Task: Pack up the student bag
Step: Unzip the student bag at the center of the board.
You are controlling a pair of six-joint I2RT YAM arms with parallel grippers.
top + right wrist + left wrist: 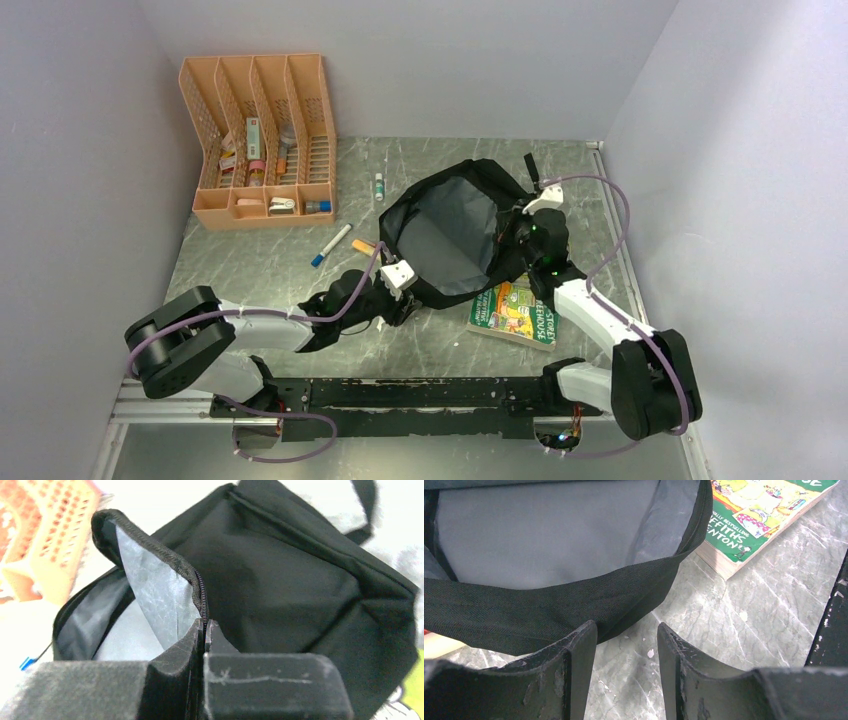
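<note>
From above, the student bag [450, 230] lies open on the counter [440, 345] between both jaws, its grey inside apparently empty; a book [517, 310], a pen [330, 245] and the orange organiser [258, 135] are outside it, so packing seems hardly begun. Left wrist: the left jaws stand apart, holding nothing, bag rim just ahead. Right wrist: the right jaws are pressed together on the zipper edge [197, 587], holding it up

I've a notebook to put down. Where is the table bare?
Bare table lies between the orange organiser and the left arm, and behind the student bag along the back wall. Crowded around the markers and book.
</note>
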